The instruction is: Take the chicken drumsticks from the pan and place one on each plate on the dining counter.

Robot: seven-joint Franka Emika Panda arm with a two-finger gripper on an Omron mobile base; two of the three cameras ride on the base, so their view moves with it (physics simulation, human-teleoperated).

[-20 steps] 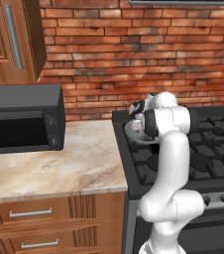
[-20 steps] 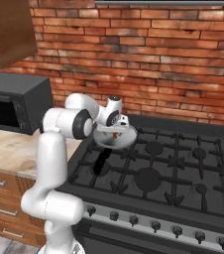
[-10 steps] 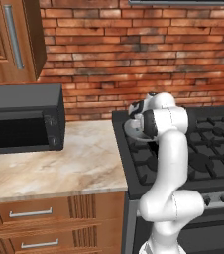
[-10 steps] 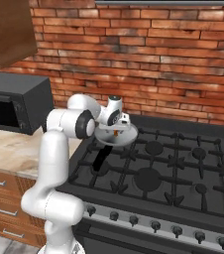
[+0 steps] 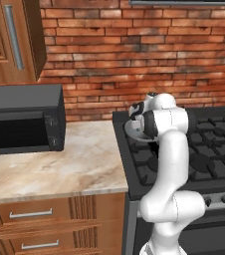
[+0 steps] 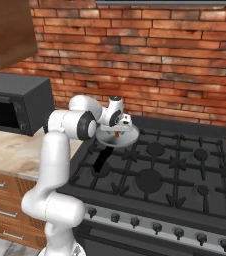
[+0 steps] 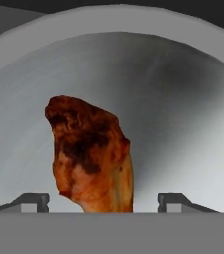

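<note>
A golden-brown chicken drumstick (image 7: 91, 158) lies in the round light-grey pan (image 7: 183, 99), thick end away from the hand. My gripper (image 7: 101, 203) hangs right over it, open, with one fingertip (image 7: 32, 202) on each side of the drumstick's narrow end and a gap to both. In the right base view the gripper (image 6: 117, 131) points down into the pan (image 6: 127, 139), which sits on the stove's rear left burner with its black handle (image 6: 101, 159) toward the front. The arm hides most of the pan (image 5: 132, 132) in the left base view.
The black gas stove (image 6: 185, 170) with raised grates spreads to the right of the pan. A black microwave (image 5: 20, 119) stands on the short marbled worktop (image 5: 59, 169) to the left. A brick wall runs behind, and a wooden cabinet (image 5: 10, 40) hangs at the upper left.
The hand has shifted slightly toward the back of the stove and its jaws have narrowed a little. The pan has slid slightly the same way; the base has not moved.
</note>
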